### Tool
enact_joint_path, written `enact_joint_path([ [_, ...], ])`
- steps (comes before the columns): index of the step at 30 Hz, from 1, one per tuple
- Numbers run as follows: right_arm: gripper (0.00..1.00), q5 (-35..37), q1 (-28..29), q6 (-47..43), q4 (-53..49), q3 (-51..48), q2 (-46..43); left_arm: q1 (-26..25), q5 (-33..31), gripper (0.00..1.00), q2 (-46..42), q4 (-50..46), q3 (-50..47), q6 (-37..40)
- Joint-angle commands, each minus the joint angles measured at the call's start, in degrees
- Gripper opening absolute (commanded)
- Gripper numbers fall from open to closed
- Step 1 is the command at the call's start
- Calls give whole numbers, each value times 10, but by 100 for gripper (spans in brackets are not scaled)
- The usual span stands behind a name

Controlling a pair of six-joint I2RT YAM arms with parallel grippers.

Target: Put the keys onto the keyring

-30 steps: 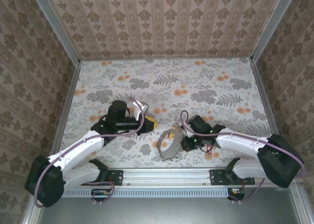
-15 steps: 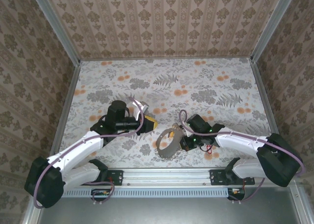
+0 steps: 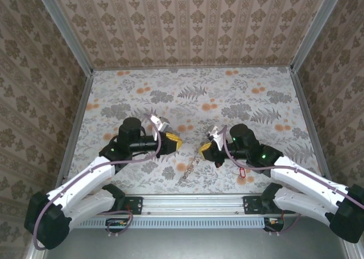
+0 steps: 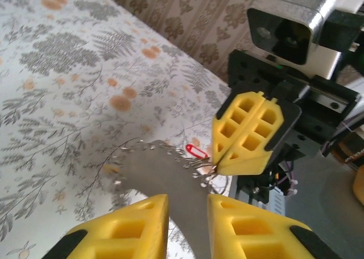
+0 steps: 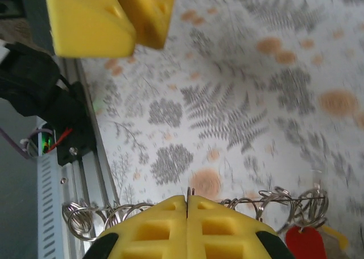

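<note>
My right gripper (image 3: 205,151) (image 5: 187,200) is shut, pinching a thin wire ring of the keyring (image 3: 189,168) (image 5: 91,216), which hangs from it as a floppy grey chain of small rings. The red key (image 3: 242,171) (image 5: 304,242) lies on the table near the right wrist, while the yellow-gold key (image 5: 336,235) hangs on the keyring. My left gripper (image 3: 172,141) (image 4: 187,207) is open and faces the right one a short way off. In the left wrist view the blurred keyring (image 4: 165,179) passes beyond the gap between my left fingers. It runs up to the right gripper (image 4: 217,167), and the red key (image 4: 197,151) lies behind.
A metal rail (image 3: 193,203) (image 5: 62,196) runs along the near table edge, just below the hanging keyring. Patterned walls (image 3: 187,26) close in the back and both sides. The floral tabletop (image 3: 227,100) stretches behind both grippers.
The right arm has risen and swung up from the table, drawing the keyring from a flat loop into a hanging chain. The left arm shifted slightly.
</note>
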Motion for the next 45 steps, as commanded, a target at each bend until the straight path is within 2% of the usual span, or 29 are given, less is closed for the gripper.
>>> enact_joint_path([
  [1, 0, -60, 3, -53, 132, 19, 10, -13, 26, 26, -27, 23, 11, -1],
  [5, 0, -99, 3, -71, 192, 29, 27, -34, 31, 24, -55, 23, 12, 11],
  [11, 0, -162, 2, -73, 252, 59, 52, -44, 68, 14, -81, 51, 17, 16],
  [15, 0, -182, 3, -65, 283, 64, 54, -47, 78, 14, -97, 53, 24, 26],
  [25, 0, -217, 3, -58, 284, 68, 44, -48, 93, 11, -99, 17, 57, 67],
  [31, 0, -222, 4, -62, 279, 70, 40, -50, 83, 10, -97, -28, 75, 102],
  [39, 0, -228, 5, -63, 280, 75, 45, -80, 44, 7, -81, -91, 98, 157],
  [45, 0, -228, 7, -67, 272, 75, 41, -79, 17, 5, -82, -103, 100, 167],
])
